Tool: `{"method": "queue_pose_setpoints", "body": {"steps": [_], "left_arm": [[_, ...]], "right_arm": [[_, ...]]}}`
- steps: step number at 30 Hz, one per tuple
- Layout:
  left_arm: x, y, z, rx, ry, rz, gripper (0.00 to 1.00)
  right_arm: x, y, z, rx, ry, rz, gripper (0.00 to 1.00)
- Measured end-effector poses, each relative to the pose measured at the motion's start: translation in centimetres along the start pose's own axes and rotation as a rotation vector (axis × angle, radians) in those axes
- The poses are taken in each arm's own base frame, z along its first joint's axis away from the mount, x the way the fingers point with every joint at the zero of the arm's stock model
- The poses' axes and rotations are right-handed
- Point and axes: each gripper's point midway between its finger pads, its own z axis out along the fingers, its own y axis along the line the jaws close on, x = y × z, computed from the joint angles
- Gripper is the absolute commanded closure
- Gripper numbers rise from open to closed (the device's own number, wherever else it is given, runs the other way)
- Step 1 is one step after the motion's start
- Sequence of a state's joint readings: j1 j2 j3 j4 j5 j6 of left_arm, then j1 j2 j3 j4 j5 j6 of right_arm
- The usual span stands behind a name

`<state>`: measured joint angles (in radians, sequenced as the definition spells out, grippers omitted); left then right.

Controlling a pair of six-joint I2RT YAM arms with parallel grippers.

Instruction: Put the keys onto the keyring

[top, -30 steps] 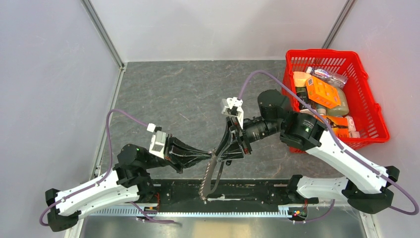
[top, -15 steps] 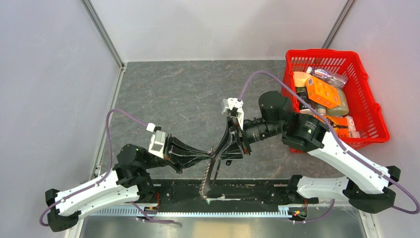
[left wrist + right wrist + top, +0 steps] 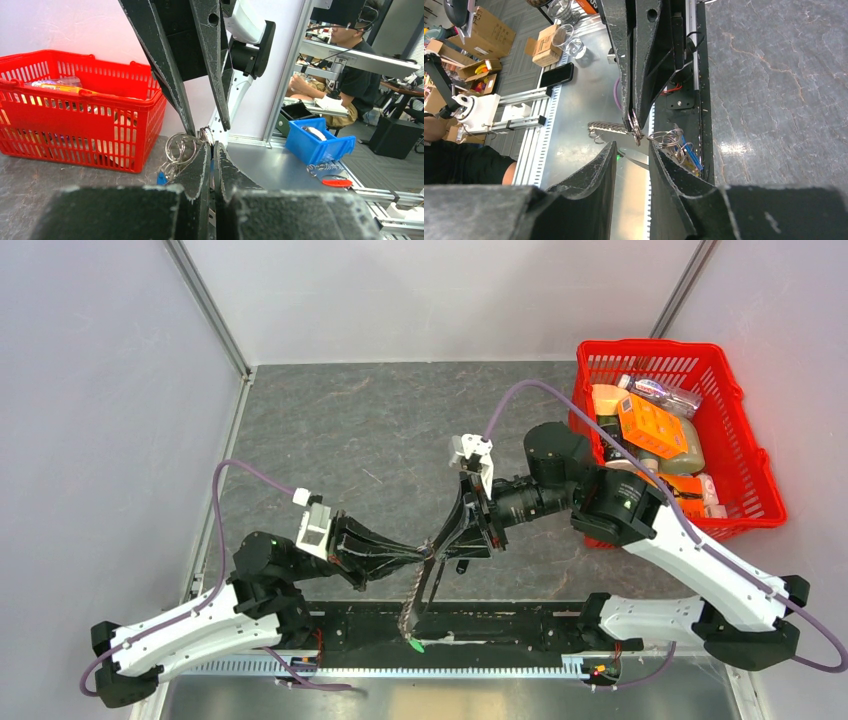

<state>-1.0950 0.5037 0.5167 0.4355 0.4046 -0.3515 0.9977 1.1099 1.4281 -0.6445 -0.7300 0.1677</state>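
My left gripper (image 3: 428, 557) is shut on the keyring (image 3: 636, 126), held in the air over the table's near edge. The keyring's twisted chain (image 3: 412, 602) hangs toward the base rail and ends in a green tag (image 3: 415, 645). Several thin silver rings (image 3: 182, 147) bunch just left of the left fingertips, with a blue-capped key (image 3: 161, 177) dangling below them. My right gripper (image 3: 633, 146) faces the left one tip to tip and stands open. The ring bunch and the blue key (image 3: 692, 158) lie just past its right finger, outside the gap. Other keys cannot be made out.
A red basket (image 3: 745, 440) full of packets stands at the table's far right. The black base rail (image 3: 520, 625) runs along the near edge under the hanging chain. Off the table, the left wrist view shows a blue bin (image 3: 320, 142).
The right jaws have opened a little. The chain still hangs down toward the near edge and its green tag now shows. The left arm has shifted slightly.
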Motion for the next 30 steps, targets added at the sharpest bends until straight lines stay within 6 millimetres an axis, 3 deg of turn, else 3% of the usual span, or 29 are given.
{"method": "queue_pose_setpoints", "body": {"steps": [10,18,21,30], "left_arm": [[0.02,0.06,0.08,-0.001,-0.001,0.0,0.98],[-0.23,-0.1,0.11,0.007,-0.01,0.002,0.98],[-0.35,-0.35,0.13,0.019,-0.013,-0.003,0.98],[-0.74,-0.63,0.28,0.034,-0.036,-0.014,0.98]], "right_arm": [[0.37,0.01,0.63,-0.017,0.019,0.014,0.71],[0.47,-0.09,0.94,-0.016,0.025,0.015,0.86],[0.43,-0.11,1.0,-0.014,0.023,0.015,0.99],[-0.09,-0.1,0.84,0.009,0.0,0.012,1.0]]}}
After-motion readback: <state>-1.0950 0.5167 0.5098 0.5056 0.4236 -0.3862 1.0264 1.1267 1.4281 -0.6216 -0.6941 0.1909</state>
